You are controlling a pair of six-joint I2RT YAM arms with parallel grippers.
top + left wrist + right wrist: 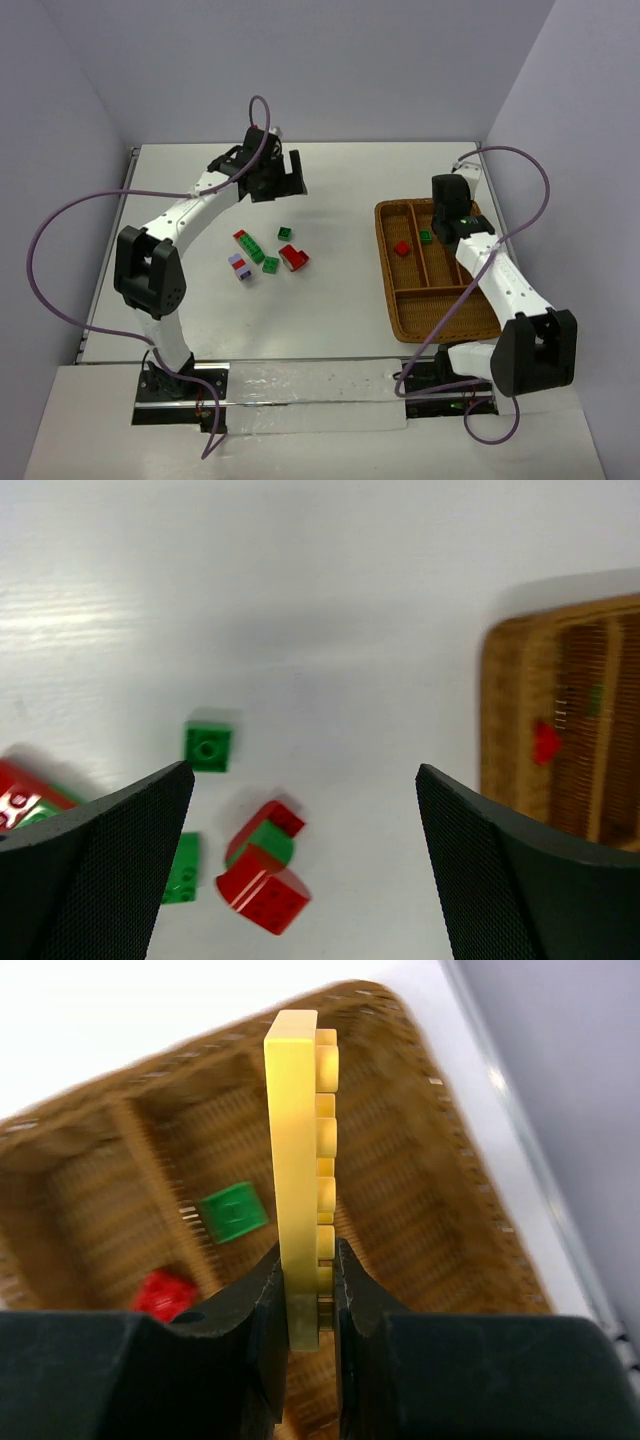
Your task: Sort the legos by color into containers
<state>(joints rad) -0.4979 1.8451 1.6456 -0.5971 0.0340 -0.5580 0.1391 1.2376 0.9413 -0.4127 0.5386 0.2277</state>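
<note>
Yellow is the colour in work now: your right claw (308, 1260) is closed tightly on a long yellow lego (298, 1150), which stands on end between the two fingers (262, 1305) with its studs to the right, held above the wicker tray (386, 285) at the right side of the desk (340, 310). Inside the tray you can see only two pieces: one red lego (402, 248) in the compartment nearest to the middle of the desk, and one green lego (425, 237) in the compartment next to it, each lying alone. The yellow piece seems to hang over the far part of the tray, beside the green one, but which compartment is exactly under it I cannot tell from these views. Your left claw (302, 772) is open wide and holds nothing; it hovers over the far part of the desk, beyond the loose group. That group lies well apart from the tray: a small green brick (286, 233), a red and green stack (250, 245), a purple and red piece (240, 266), another green brick (270, 264) and a red piece (294, 258). So I judge the task is at an early stage: two pieces are sorted, a third is about to be placed, and five loose pieces or stacks remain. The stacks with mixed colours will probably need to be separated before you can sort them.
</note>
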